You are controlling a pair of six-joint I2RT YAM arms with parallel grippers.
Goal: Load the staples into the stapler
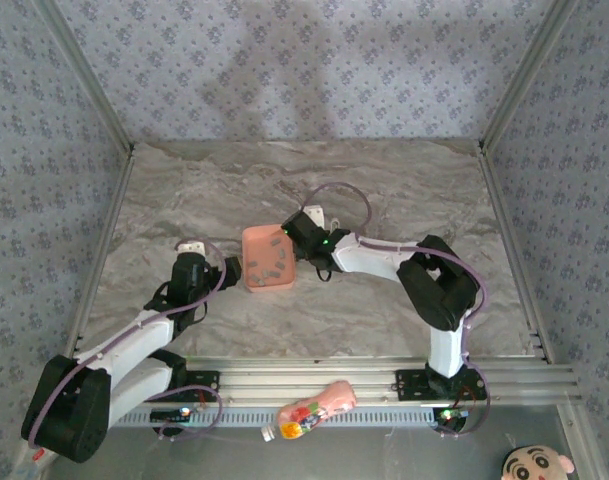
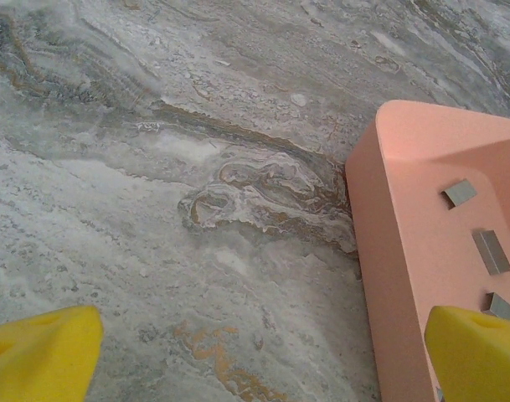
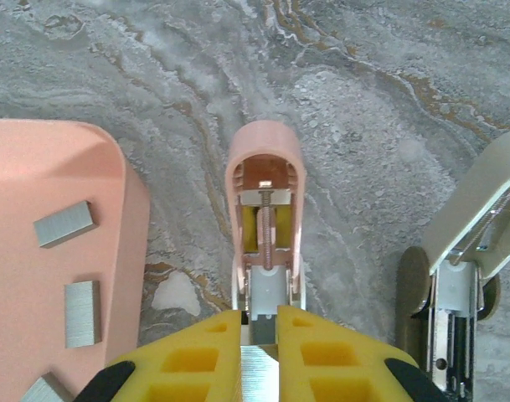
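Note:
The pale pink mini stapler (image 3: 265,180) lies open on the marble table, its spring and white pusher exposed. My right gripper (image 3: 259,322) is right at the stapler's near end, its yellow fingers (image 3: 188,360) shut on a ribbed silvery strip of staples (image 3: 259,377) in line with the channel. More staples (image 3: 64,224) lie in the salmon-pink tray (image 3: 37,167). From above, the right gripper (image 1: 302,236) sits at the tray's (image 1: 250,240) right edge. My left gripper (image 2: 255,360) is open over bare table just left of the tray (image 2: 388,251), which holds loose staples (image 2: 491,251).
A second, cream-coloured stapler (image 3: 468,268) lies open to the right of the pink one. A pink bottle with a colourful label (image 1: 310,408) rests on the rail at the near edge. Patterned walls enclose the table on three sides.

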